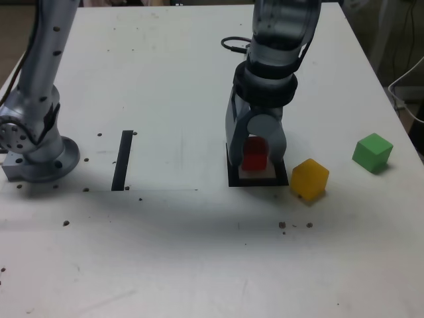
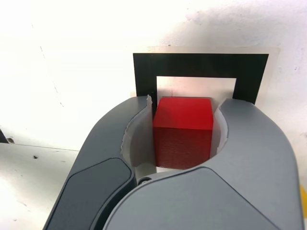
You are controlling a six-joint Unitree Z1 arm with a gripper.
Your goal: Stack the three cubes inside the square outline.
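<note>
Gripper [image 2: 183, 125] clamped the red cube [image 2: 183, 132] over the outline [image 2: 199, 64]; off-centre release risked an unstable base.

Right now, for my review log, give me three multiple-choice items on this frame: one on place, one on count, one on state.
1. Where is the red cube?
A. beside the black strip
B. over the square outline, between the fingers
C. on the yellow cube

2. How many cubes lie on the table away from the gripper?
A. none
B. two
C. three

3. How does the yellow cube sit?
A. stacked on the green cube
B. held in the fingers
C. loose on the table, just outside the outline

Answers:
1 B, the wrist view shows the red cube between the fingers with the outline behind it.
2 B, the yellow cube and the green cube stand free at the exterior view's right.
3 C, it rests on the table by the outline's corner.
</note>
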